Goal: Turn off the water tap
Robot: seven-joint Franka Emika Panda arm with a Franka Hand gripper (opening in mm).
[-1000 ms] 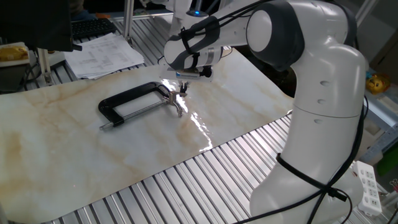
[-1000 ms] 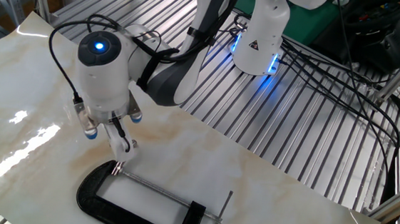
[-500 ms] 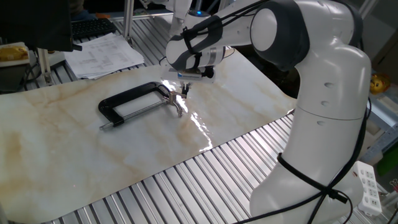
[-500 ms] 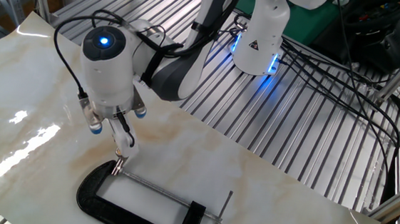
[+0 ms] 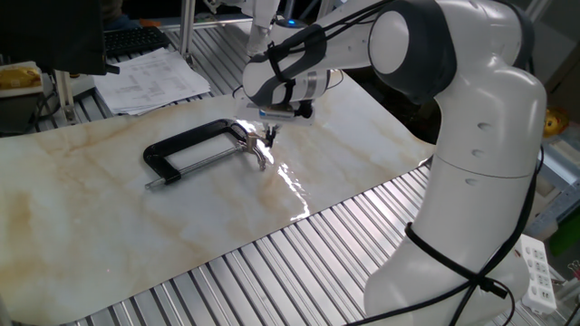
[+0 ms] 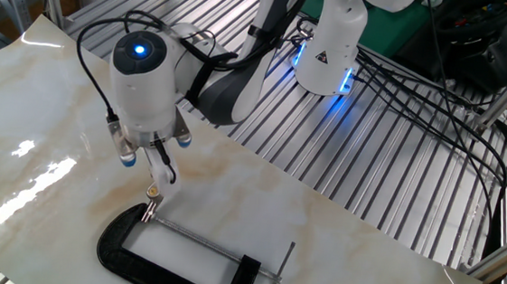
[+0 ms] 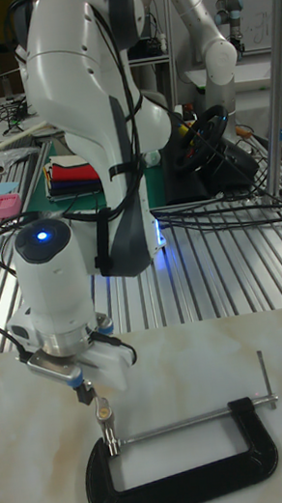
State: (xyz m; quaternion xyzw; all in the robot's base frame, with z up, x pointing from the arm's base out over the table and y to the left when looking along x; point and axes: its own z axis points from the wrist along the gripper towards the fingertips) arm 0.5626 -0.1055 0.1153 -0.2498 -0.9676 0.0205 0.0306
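**Robot gripper against the side of the tap handle on a clamp**

A white Franka arm reaches over a marble-patterned table [image 5: 109, 226]. A black C-clamp [image 7: 179, 466] lies flat on the tabletop, its long screw rod running along the open side of the frame. The water tap [image 7: 110, 445], a small shiny silver pronged handle, sits at one end of that screw, inside the curve of the clamp.

The gripper [image 7: 103, 410] points straight down and hangs beside the tap, very close to it. In the tall fixed view no gap shows between the fingertips and the handle, so they appear to touch. The fingers sit close together, holding nothing. A blue light glows on the wrist.

In one fixed view the tap [image 5: 258, 154] lies just beside the gripper [image 5: 269, 136]. Papers [image 5: 149, 77] rest beyond the table's far edge.
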